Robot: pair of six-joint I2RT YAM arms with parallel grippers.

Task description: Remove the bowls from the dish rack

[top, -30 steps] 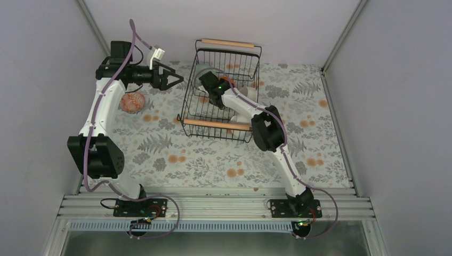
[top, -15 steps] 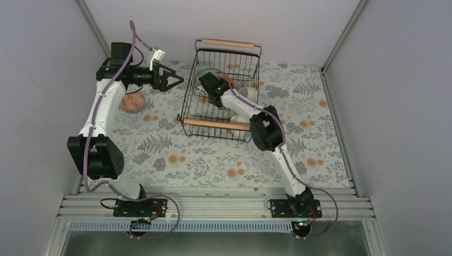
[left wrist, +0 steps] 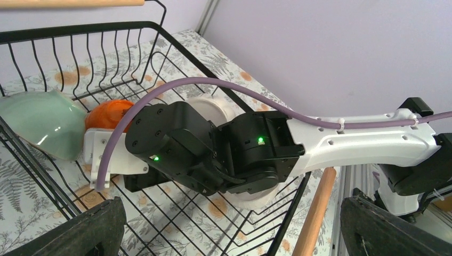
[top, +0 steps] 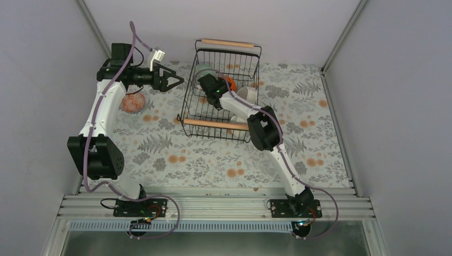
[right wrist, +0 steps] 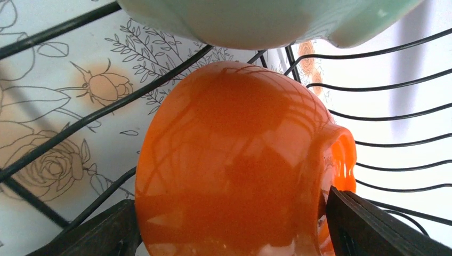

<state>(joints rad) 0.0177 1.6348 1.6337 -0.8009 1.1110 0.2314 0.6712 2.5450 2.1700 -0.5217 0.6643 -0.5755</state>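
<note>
I have the right claw deep in the black wire dish rack with wooden bar handles, and what matters is how the glossy orange ceramic bowl sits against it. The bowl is dead ahead and fills the gap between the two fingers, which are spread wide. I can't tell whether either pad touches the glaze. It lies tipped on its side on the rack floor, mouth turned toward the right-hand finger and rounded belly toward the other, so I judge a squeeze would run along its axis rather than across the rim. The pale mint-green bowl leans just above it (close enough to get nudged on a lift). The left claw, fingers also apart, hangs outside the rack's left wall above the floral surface, farther from the bowl, so this one belongs to the right arm.
</note>
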